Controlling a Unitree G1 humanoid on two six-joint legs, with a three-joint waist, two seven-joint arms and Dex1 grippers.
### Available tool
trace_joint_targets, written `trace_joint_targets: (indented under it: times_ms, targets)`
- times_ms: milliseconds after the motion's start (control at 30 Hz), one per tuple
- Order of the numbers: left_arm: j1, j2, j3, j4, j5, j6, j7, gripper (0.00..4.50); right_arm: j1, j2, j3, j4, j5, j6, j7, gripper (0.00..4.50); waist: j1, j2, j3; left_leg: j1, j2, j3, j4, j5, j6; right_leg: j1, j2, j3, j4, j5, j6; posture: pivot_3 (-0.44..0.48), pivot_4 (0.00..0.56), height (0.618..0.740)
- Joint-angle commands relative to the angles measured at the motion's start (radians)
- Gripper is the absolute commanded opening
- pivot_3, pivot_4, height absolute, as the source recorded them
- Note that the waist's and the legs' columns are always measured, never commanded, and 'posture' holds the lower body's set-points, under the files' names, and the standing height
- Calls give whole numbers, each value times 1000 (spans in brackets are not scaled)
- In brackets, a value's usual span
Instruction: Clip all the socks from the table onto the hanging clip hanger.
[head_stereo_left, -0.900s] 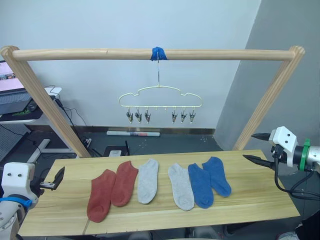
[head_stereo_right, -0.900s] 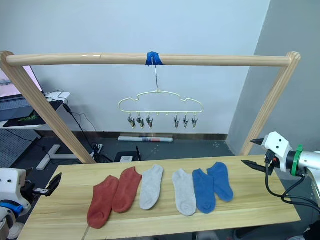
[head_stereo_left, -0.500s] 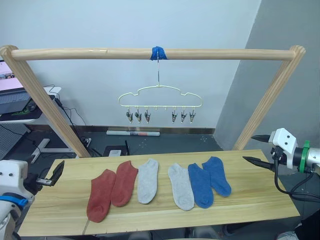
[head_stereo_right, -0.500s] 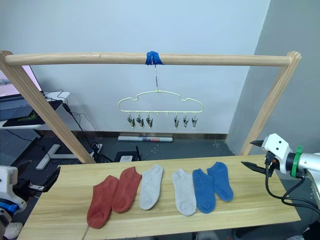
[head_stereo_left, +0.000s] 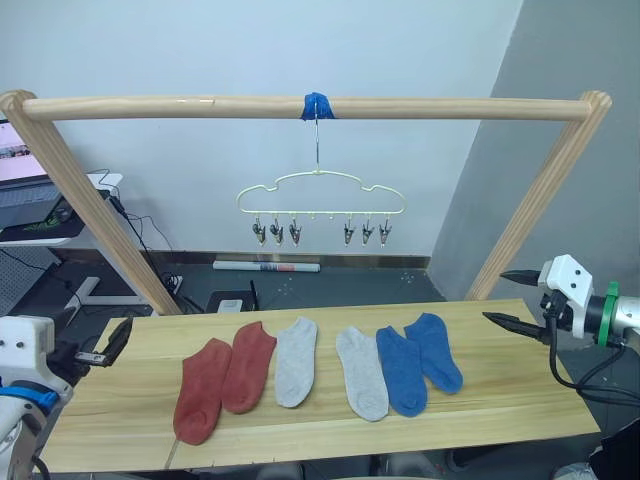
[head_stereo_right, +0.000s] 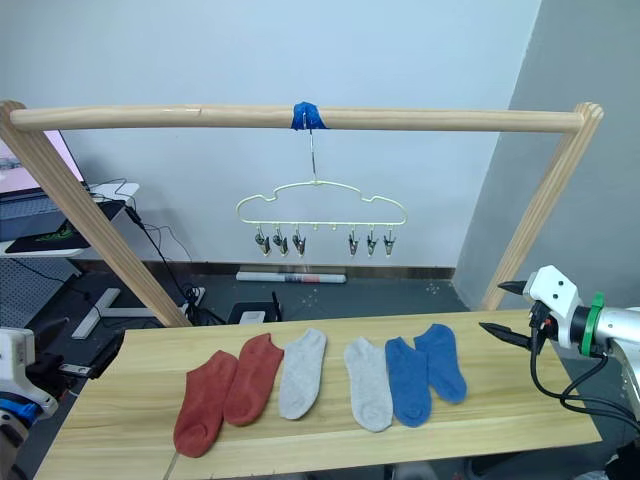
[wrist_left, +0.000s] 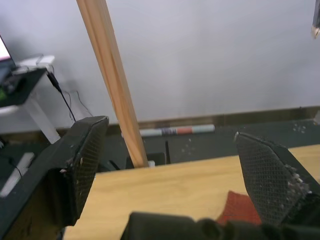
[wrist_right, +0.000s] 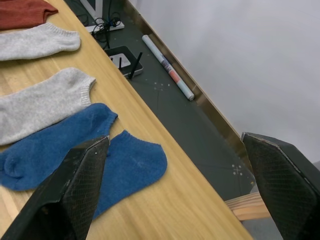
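The clips (head_stereo_left: 277, 234) on the clip hanger (head_stereo_left: 320, 192) are too small to tell whether their jaws stand apart or closed. The near edge of the desk (head_stereo_left: 400, 440) runs close to the bottom of the head views, and the left arm is cut by the frame corner so that only part of the left gripper (head_stereo_left: 100, 352) is seen. In the left wrist view one rust-red sock (wrist_left: 239, 206) is mostly hidden behind the gripper's finger (wrist_left: 272, 177); a laptop (head_stereo_left: 20, 185) at the far left is cropped by the edge.

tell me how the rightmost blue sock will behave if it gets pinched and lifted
The blue sock lies flat and thin on the table, so it is probably soft knit: likely to droop from a pinch. It looks light. Pushed, it would probably bunch rather than slide.
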Motion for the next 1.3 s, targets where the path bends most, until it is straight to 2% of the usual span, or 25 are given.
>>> trace_joint_targets:
  times_ms: [33, 267, 400, 500, 633, 700, 767, 867, 967, 1000, 1067, 1100, 1233, 1300]
  targets:
    - [-52, -21, -27, -65, -9, 3, 32, 4500, 0, -13, -11, -51, -12, 16, -16, 4439, 1, 0, 0, 0, 0, 0, 0, 0, 0, 0, 0, 0, 0, 0, 0, -2, 0, 740]
    - [-153, -100, -134, -160, 20, 38, 124, 4500, 23, 24, -28, -212, 66, 114, -35, 4439, -2, 0, 0, -1, 0, 0, 0, 0, 0, 0, 1, 1, 0, 0, 1, -44, 0, 740]
    - [-254, -153, -225, -179, 43, 37, 171, 4500, -3, 174, -1, -348, 115, 91, -133, 4439, -12, -3, 3, -1, 1, 0, 0, 0, 0, 0, 3, 1, 0, 1, 1, -79, 31, 740]
    - [-293, -170, -241, -178, 39, 58, 192, 4500, 4, 189, 26, -436, 126, 160, -148, 4439, -25, 2, 11, -1, 2, 0, 1, 0, 0, 1, 4, 2, 0, 1, 2, -93, 58, 740]
    - [-369, -195, -290, -154, 37, 72, 212, 4500, -84, 257, 64, -565, 272, 294, -201, 4439, -35, -1, 39, -3, 3, 1, 1, 0, -1, -2, 5, 4, 0, 1, 2, -131, 120, 740]
    - [-385, -207, -321, -158, 35, 92, 206, 4500, -126, 273, 87, -581, 273, 312, -212, 4439, -46, -1, 55, -5, 5, 0, 2, 0, -1, -2, 7, 4, 0, 2, 3, -131, 120, 740]
    - [-391, -210, -340, -174, 38, 102, 202, 4500, -150, 284, 104, -599, 291, 357, -239, 4439, -52, -2, 70, -6, 5, 0, 2, 0, -1, -2, 8, 5, 0, 3, 3, -151, 168, 740]
    - [-413, -217, -346, -173, 39, 108, 219, 4500, -165, 297, 135, -635, 316, 415, -270, 4439, -56, -4, 103, -8, 5, 0, 1, 0, -1, -6, 9, 5, -1, 3, 4, -152, 191, 740]
    - [-438, -211, -346, -188, 35, 122, 223, 4500, -206, 331, 149, -695, 376, 497, -343, 4439, -56, -4, 135, -10, 6, -1, 1, -1, 0, -7, 9, 5, 0, 4, 6, -152, 250, 740]
    - [-452, -212, -348, -184, 37, 121, 227, 4500, -224, 346, 160, -711, 389, 517, -363, 4439, -56, -2, 149, -10, 6, -1, 2, -1, 0, -8, 9, 6, 0, 4, 6, -152, 250, 740]
    - [-472, -221, -347, -184, 30, 135, 241, 4500, -255, 375, 179, -730, 399, 542, -402, 4439, -56, -2, 158, -19, 6, 0, 2, -1, 0, -18, 9, 6, 2, 5, 6, -162, 284, 740]
    - [-478, -225, -349, -184, 28, 140, 244, 4500, -266, 384, 186, -736, 402, 550, -416, 4439, -56, -2, 168, -23, 6, -1, 3, -1, 0, -21, 9, 6, 2, 5, 6, -162, 284, 740]
    - [-467, -235, -352, -219, 12, 163, 242, 4500, -264, 382, 171, -767, 441, 592, -445, 4439, -56, -1, 200, -27, 6, -2, 3, -1, 0, -23, 9, 5, 1, 6, 5, -174, 319, 740]
    - [-465, -247, -348, -224, 13, 152, 249, 4119, -250, 367, 162, -774, 450, 601, -444, 4500, -55, -1, 210, -30, 6, -2, 3, -1, 1, -26, 8, 4, 0, 8, 2, -177, 323, 740]
